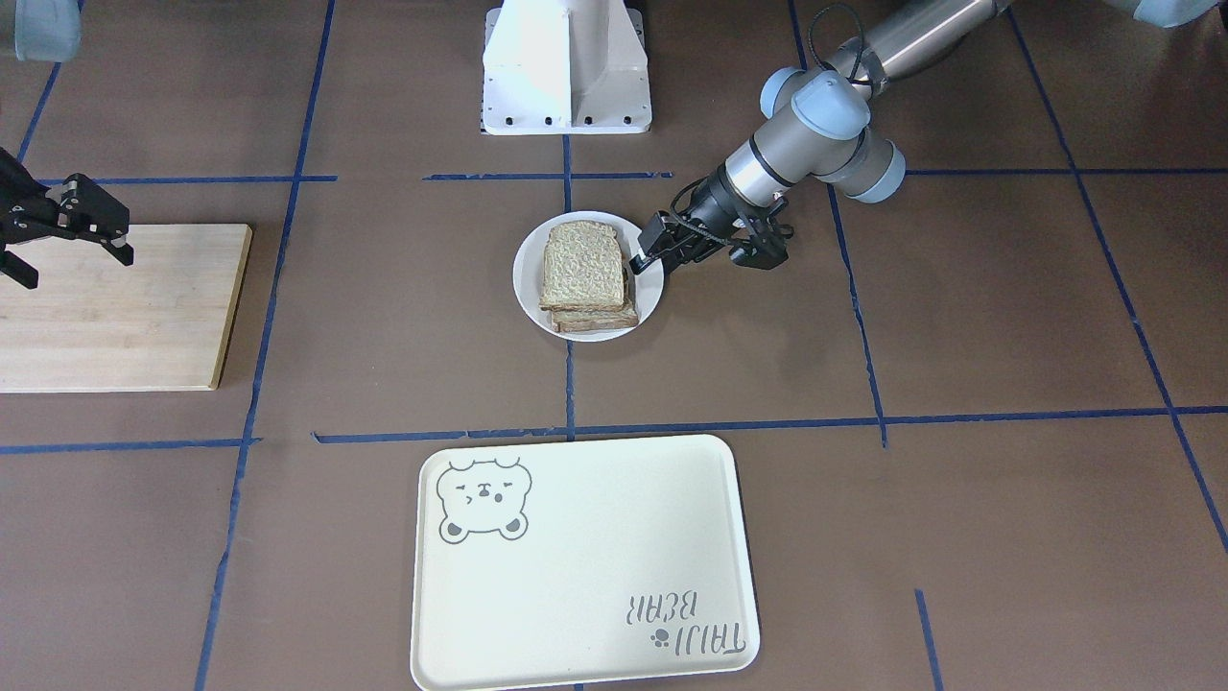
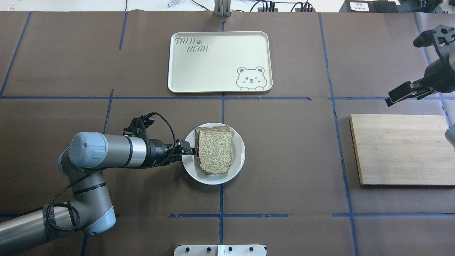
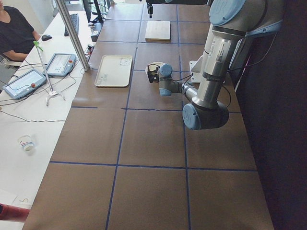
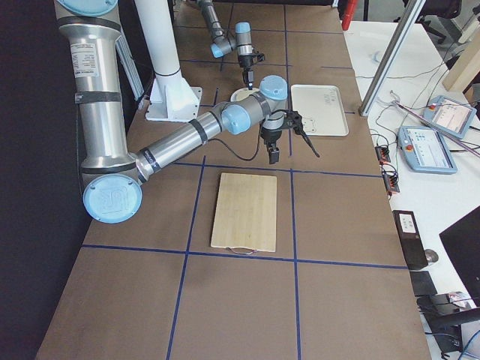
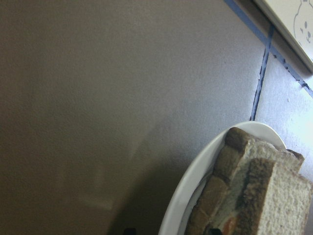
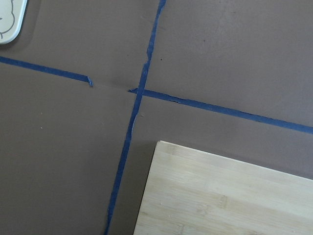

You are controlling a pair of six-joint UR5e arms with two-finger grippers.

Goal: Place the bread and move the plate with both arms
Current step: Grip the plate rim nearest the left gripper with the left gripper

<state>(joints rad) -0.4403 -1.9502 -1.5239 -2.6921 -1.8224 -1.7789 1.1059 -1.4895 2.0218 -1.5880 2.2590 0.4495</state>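
Left gripper (image 2: pixel 187 152) meets the rim of a small, round, glossy white plate (image 2: pixel 239 149); its black fingers are not pinching that rim. Just past its tips, a coarse-crumbed tan bread slice with a rounded top (image 2: pixel 215 151) lies flat on a darker-crusted slice (image 1: pixel 597 320) on the plate. Right gripper (image 1: pixel 77 269) hangs spread wide and empty. A pale, smooth, rectangular bamboo board (image 2: pixel 401 149) lies close by it, well apart from the plate.

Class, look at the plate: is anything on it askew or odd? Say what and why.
The bread lies skewed on the lower slice, whose darker crust pokes out at one end. The plate looks fine.
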